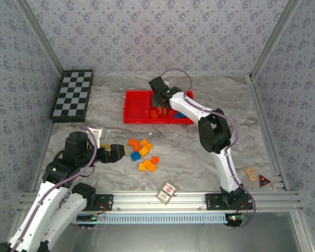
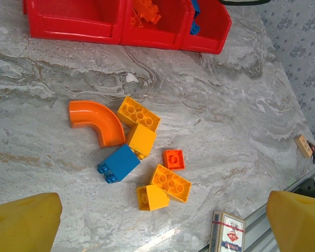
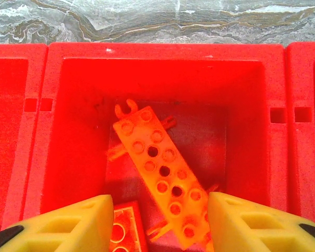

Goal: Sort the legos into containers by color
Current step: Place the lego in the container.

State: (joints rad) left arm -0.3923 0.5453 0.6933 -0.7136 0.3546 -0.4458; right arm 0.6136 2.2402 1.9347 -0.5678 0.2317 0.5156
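Marble table (image 1: 189, 157): we've got the long red tray (image 1: 135, 107) at the far side and a loose cluster of legos well apart from it, nearer us.
Red tray: three compartments; orange pieces sit in the middle one and blue shows in the right one.
Right gripper (image 3: 160, 210): it hangs over the middle compartment (image 3: 157, 79), fingers parted wider than the piece below, clasping nothing.
Left gripper (image 2: 163, 215): spread wide and empty, hovering near the loose cluster.
Orange plate (image 3: 160, 168): long and holed, it lies slanted on the middle compartment's floor, with a red-orange brick (image 3: 123, 228) beside its near end.
Loose cluster: curved orange piece (image 2: 97, 123), blue brick (image 2: 119, 164), four yellow bricks (image 2: 139, 114) and a small red-orange brick (image 2: 174, 159), all on the marble, several touching.
Step in hand: we read this as a drop-off into the orange compartment, with the plate down.
Next move: the right arm should lift clear of the tray walls. The right is also to make the next pick, and its fingers must straddle one brick without nudging its neighbours.
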